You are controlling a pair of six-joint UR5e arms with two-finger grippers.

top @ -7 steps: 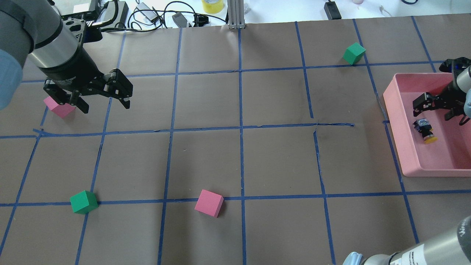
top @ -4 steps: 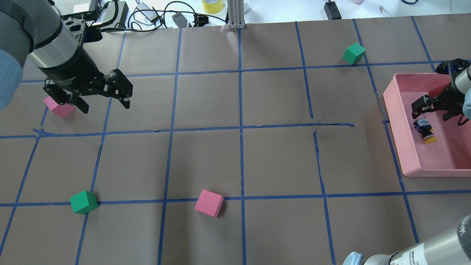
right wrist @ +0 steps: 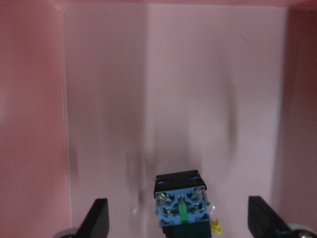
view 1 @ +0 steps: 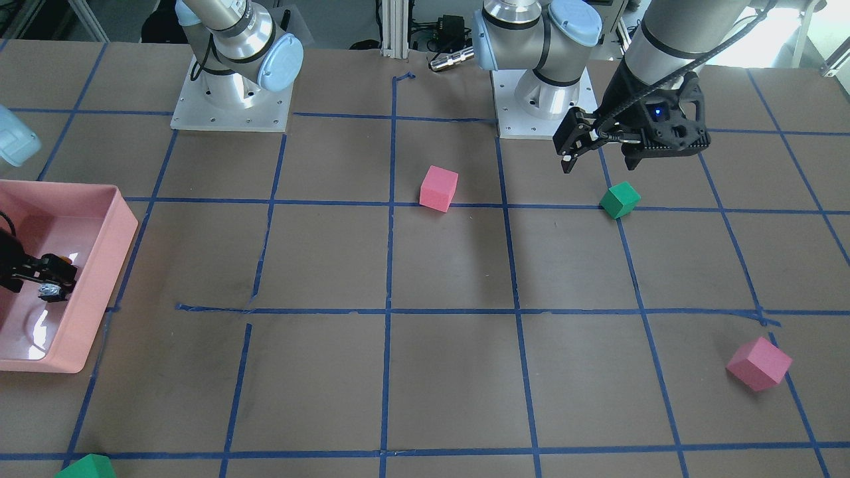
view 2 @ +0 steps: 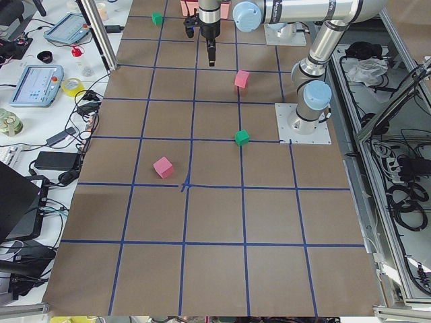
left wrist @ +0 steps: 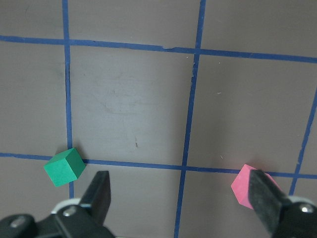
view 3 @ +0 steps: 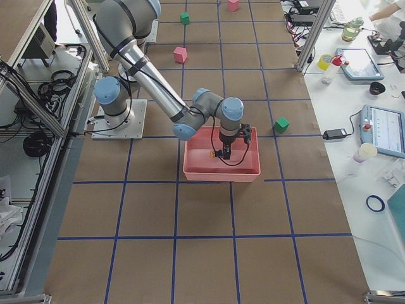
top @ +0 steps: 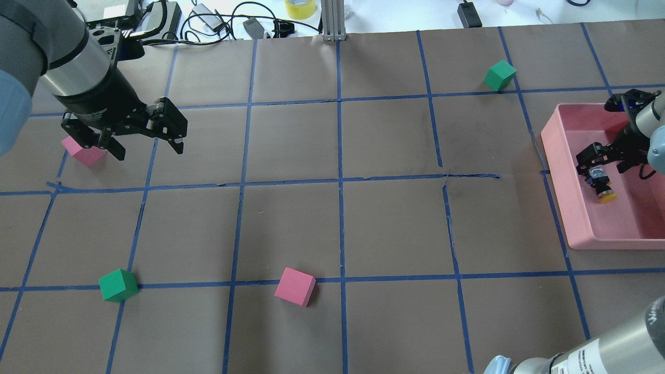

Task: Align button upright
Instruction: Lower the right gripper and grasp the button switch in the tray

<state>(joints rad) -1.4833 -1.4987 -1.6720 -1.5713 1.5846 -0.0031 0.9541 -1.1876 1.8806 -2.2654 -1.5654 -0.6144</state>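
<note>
The button [top: 601, 185] lies on its side inside the pink tray [top: 558, 171], with its yellow cap toward the robot and its contact block toward the far side. In the right wrist view the button [right wrist: 182, 208] shows its blue-and-silver base end-on. My right gripper [top: 603, 161] is open and low in the tray, with one finger [right wrist: 97, 218] on each side of the button's base, apart from it. My left gripper [top: 148, 148] is open and empty, hanging above the table far to the left.
Foam cubes lie on the brown taped table: a pink cube [top: 83, 150] under the left gripper, a green cube [top: 118, 285], a pink cube [top: 295, 286], and a green cube [top: 500, 75] at the far right. Cables and gear lie beyond the far edge.
My right gripper has moved left and down in the tray until its open fingers stand on either side of the button's base. The button and the left arm have not moved.
</note>
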